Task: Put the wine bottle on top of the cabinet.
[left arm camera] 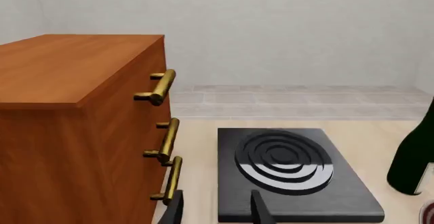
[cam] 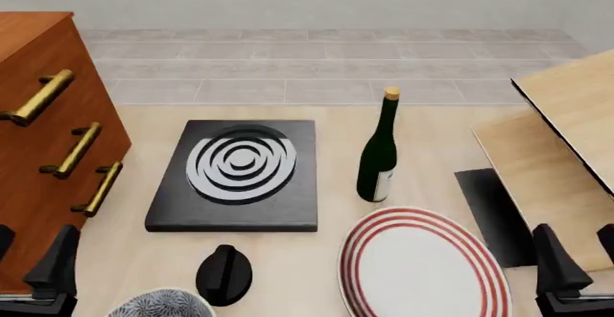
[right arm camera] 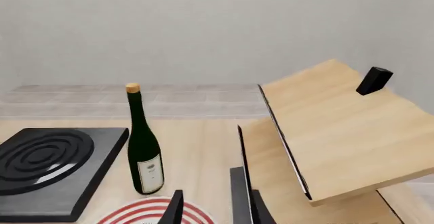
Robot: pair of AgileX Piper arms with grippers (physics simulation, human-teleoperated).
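Wine bottle (cam: 378, 155) stands upright mid-table, white label (right arm camera: 150, 170) unreadable; cabinet (cam: 43, 152) occupies the table's left edge. Left gripper (left arm camera: 215, 209) and right gripper (right arm camera: 215, 208) both gape, empty.

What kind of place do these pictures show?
Probably a simulated kitchen tabletop: a black hotplate with ring burner, a red-rimmed plate and a wine bottle stand on a pale table, beside a wooden cabinet.
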